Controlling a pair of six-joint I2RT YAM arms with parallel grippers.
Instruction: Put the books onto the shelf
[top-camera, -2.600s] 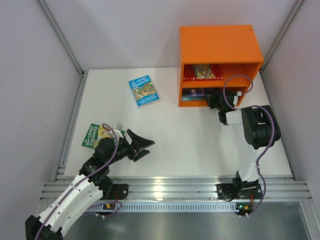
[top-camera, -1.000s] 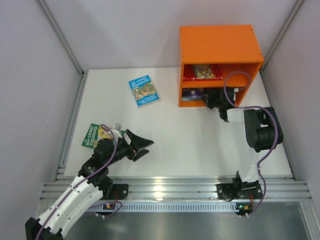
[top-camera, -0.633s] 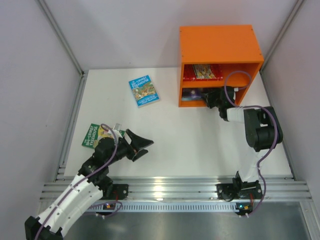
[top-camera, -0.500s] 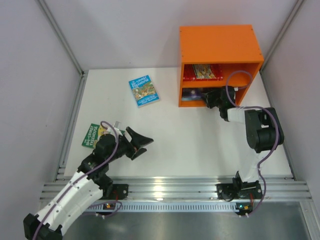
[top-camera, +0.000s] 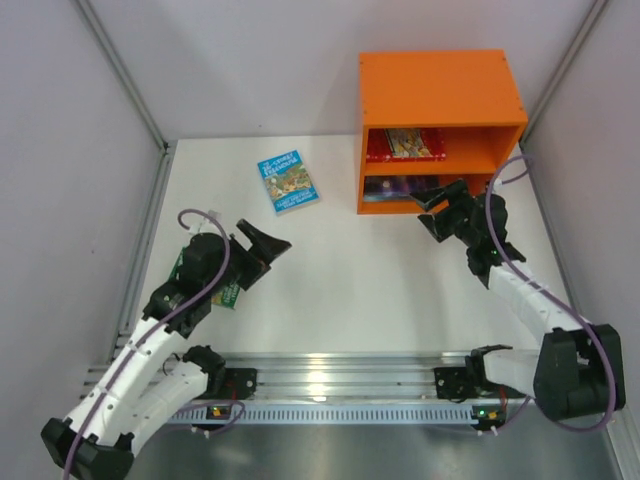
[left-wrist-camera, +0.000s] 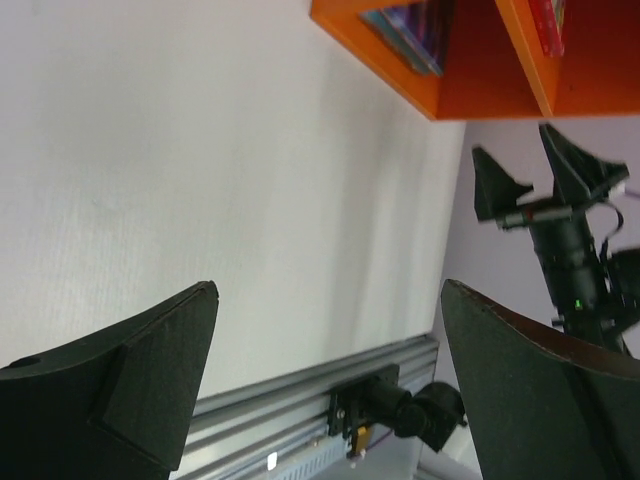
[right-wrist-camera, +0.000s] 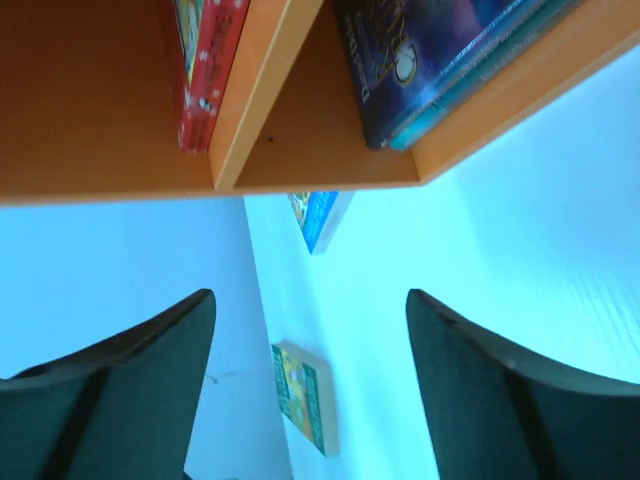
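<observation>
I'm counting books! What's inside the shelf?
In the shelf, the upper compartment holds a red book. The lower holds a purple book on a teal one. Both compartments' backs are hidden.

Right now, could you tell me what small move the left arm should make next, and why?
Probably ease the left end effector back and down toward the green book. Its jaws stand open and empty, and that book sits mostly hidden under that arm. The right end effector, open and empty, is by the shelf.
</observation>
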